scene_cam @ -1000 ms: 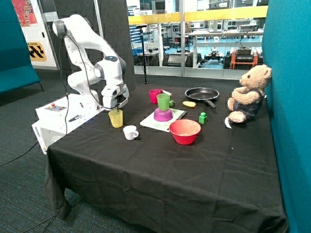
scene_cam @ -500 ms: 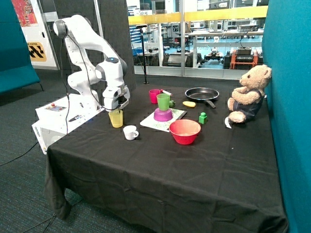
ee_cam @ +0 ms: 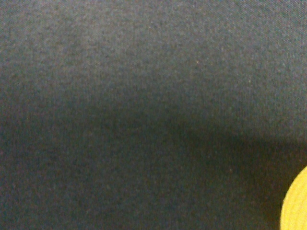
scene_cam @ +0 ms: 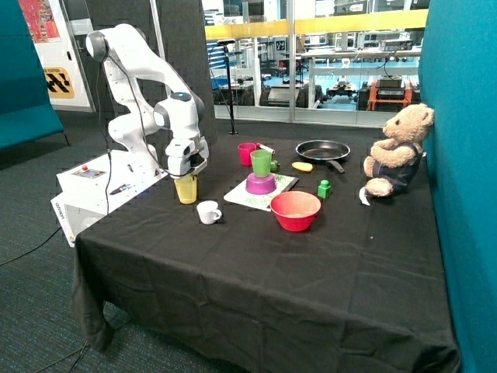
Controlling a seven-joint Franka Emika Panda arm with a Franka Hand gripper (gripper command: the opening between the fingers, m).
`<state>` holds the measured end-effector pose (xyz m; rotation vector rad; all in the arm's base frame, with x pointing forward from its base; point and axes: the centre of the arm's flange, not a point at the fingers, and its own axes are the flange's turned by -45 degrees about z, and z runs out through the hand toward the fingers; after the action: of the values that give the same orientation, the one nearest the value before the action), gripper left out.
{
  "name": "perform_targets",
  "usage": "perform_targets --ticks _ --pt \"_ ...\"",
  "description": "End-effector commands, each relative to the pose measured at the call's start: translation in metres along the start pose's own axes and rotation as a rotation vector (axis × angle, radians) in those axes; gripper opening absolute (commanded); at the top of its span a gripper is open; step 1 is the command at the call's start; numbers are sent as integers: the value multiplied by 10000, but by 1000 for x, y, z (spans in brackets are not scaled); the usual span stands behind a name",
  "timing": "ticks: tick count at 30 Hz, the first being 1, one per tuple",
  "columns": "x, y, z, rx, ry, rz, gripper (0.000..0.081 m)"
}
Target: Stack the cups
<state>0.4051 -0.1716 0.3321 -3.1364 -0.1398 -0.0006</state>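
While the gripper (scene_cam: pixel 187 174) sits right at the yellow cup's (scene_cam: pixel 185 189) rim, I cannot tell its state. That cup stands upright on the bench (scene_cam: pixel 256 256), apart from the green cup (scene_cam: pixel 261 162) and pink cup (scene_cam: pixel 247 153).

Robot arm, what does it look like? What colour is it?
The arm is glossy white, made of fat rounded segments with dark grey rings at the joints. A thin black cable runs down along it. A small blue spot sits on top near the wrist. The gripper is a dark part under the white wrist, right at the yellow cup.
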Motion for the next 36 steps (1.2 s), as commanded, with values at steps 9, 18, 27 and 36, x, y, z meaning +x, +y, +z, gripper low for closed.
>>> perform_targets --ticks 9,18,27,36 --pt "-1 0 1 -20 -4 41 0" --pt "-2 1 -4 -20 -4 67 0" --pt "4 -2 -25 -20 -5 -11 0" --pt "15 -7 -48 -20 -5 -127 0"
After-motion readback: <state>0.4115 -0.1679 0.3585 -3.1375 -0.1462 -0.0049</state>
